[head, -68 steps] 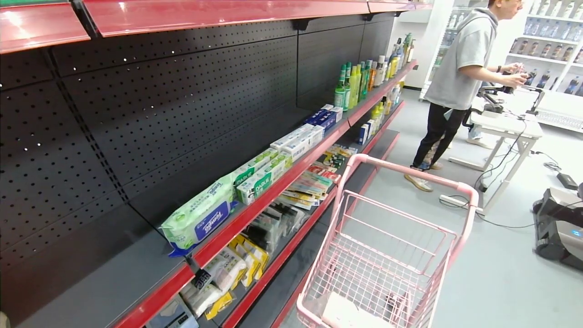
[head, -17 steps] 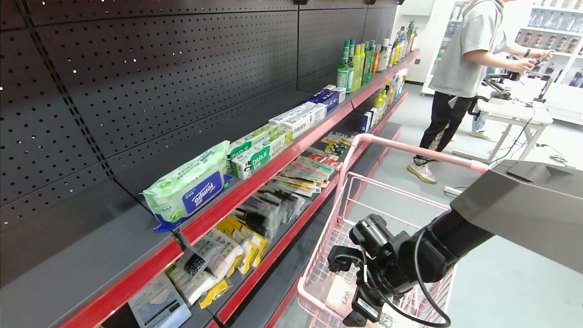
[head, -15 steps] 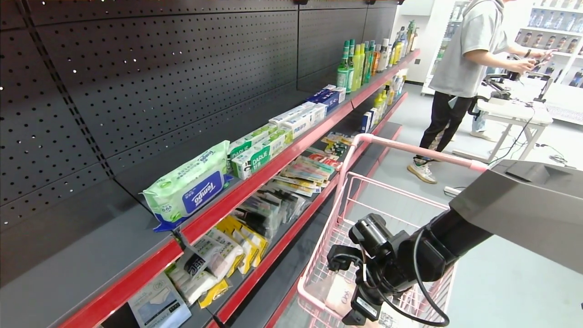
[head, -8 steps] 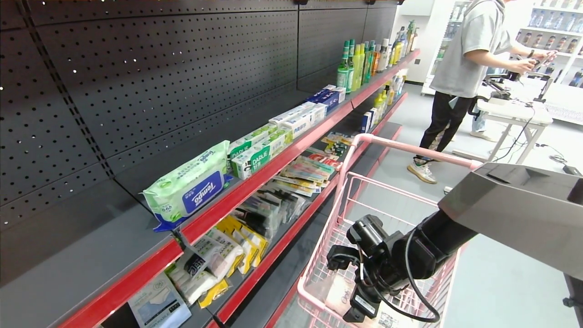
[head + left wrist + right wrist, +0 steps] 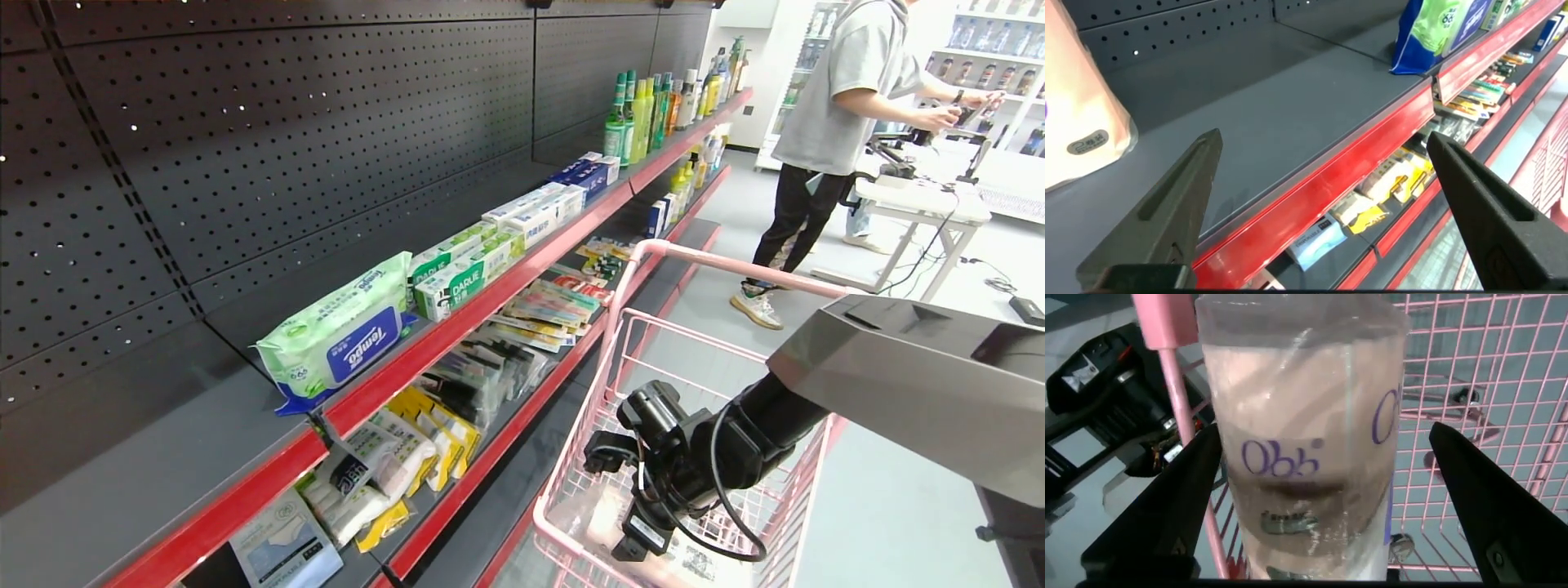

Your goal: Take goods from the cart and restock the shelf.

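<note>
Right gripper (image 5: 1323, 433) is down inside the pink cart (image 5: 735, 267), at its near corner; jaws spread wide, one finger on each side of the tissue pack (image 5: 1306, 457), with a visible gap on at least one side and nothing pinched. Tissue pack lies flat in the cart, just beside the pink rim post (image 5: 1167, 318) - clear wrap, pale pink rolls, purple print; in the head view it shows as a pale shape (image 5: 596, 523) under the right arm's wrist.

Left gripper (image 5: 1323, 137) hangs over the grey shelf (image 5: 1290, 106) board, jaws spread, holding nothing; a second pale pink pack (image 5: 1074, 98) sits on that board near it.

Farther along the same shelf (image 5: 163, 482) level: green-and-blue wipes pack (image 5: 339, 339) at the red front edge, then toothpaste boxes (image 5: 465, 273) in a row; lower tier holds small hanging packets - too small to name.
</note>
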You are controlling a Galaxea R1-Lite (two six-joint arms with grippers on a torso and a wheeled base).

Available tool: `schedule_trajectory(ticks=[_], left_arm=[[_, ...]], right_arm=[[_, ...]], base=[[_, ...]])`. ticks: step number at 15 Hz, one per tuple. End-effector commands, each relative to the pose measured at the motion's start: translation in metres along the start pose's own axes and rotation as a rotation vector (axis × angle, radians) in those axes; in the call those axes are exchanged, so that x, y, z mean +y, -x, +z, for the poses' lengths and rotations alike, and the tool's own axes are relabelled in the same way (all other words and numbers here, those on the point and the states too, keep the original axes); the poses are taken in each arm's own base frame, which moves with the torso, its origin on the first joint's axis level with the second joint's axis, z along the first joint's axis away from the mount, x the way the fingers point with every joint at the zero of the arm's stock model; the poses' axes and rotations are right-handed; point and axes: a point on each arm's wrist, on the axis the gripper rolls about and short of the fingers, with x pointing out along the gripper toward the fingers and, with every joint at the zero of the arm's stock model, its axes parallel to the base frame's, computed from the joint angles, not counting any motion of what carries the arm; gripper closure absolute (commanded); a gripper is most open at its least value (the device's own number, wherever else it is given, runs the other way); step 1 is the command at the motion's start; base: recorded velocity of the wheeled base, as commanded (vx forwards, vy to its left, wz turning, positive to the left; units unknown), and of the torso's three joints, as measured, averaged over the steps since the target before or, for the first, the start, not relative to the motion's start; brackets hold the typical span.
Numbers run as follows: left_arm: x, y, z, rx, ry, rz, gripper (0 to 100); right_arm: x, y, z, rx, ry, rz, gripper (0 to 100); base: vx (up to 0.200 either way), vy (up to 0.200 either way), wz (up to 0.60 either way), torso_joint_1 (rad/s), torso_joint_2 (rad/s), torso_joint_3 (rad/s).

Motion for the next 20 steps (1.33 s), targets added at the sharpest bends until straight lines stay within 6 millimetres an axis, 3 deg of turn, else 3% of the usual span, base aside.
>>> schedule_trajectory(ticks=[1,10,20], left_arm=[[0.0,0.0,0.0,0.001,0.0,0.001,0],[0.0,0.0,0.0,0.001,0.0,0.001,0],[0.0,0.0,0.0,0.001,0.0,0.001,0]], right_arm=[[-0.003,-0.004,0.0,0.004,-0.007,-0.002,0],[-0.009,-0.02,0.002,-0.01,0.029,-0.089,0],[-0.013,-0.019,0.001,-0.01,0.024,-0.096,0]], base=[[0.0,0.0,0.0,0.0,0.0,0.0],[0.0,0.0,0.0,0.0,0.0,0.0],[0.0,0.0,0.0,0.0,0.0,0.0]])
